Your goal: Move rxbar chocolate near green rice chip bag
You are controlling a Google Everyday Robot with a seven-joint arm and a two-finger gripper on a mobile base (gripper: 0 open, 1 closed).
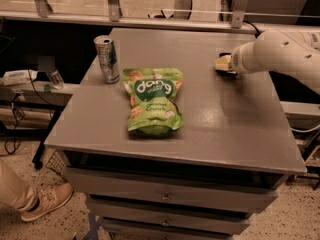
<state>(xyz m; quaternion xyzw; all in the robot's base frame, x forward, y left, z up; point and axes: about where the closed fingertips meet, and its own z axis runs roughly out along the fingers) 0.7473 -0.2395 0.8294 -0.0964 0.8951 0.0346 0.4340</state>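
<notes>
The green rice chip bag lies flat in the middle of the grey table, its "dang" lettering facing up. My gripper is low over the table's far right part, at the end of the white arm that reaches in from the right. It is well to the right of the bag and apart from it. The rxbar chocolate does not show as a distinct thing. Only a thin dark strip is visible under the gripper, and I cannot tell whether it is the bar or a shadow.
A silver drink can stands upright at the table's far left, just left of the bag's top. Drawers are below the tabletop. A person's shoe is on the floor at lower left. A rail and glass run behind the table.
</notes>
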